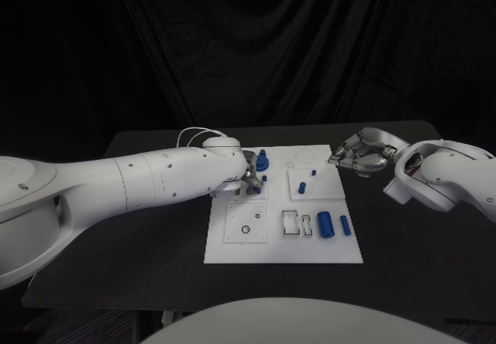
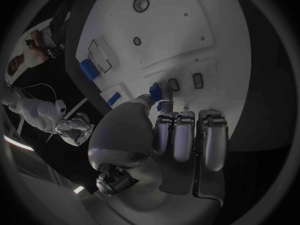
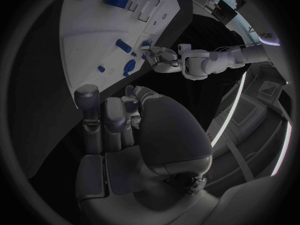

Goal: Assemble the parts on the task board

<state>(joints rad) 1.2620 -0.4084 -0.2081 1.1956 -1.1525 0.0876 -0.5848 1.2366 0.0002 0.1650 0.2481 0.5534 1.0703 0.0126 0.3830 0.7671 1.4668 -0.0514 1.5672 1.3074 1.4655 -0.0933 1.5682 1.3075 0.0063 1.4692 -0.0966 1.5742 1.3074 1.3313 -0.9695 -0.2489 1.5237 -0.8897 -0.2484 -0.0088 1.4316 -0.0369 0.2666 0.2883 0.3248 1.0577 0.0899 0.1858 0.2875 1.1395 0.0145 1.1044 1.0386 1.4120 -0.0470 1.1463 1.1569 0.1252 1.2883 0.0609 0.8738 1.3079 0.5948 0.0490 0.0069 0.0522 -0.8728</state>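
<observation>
Dim room with a black backdrop; light from above picks out the white board (image 1: 284,244) and arms, the left arm (image 1: 124,183) glaring brightest. Soft shadows lie beneath the arms. Wrist views bend straight edges and darken to blurred rims.

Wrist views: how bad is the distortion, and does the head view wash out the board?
Left wrist view: fisheye bows the task board edges; the left hand looms large. Right wrist view: same bending, dim; the right hand looks grey. Head view: board evenly lit, blue parts distinct, backdrop black.
</observation>
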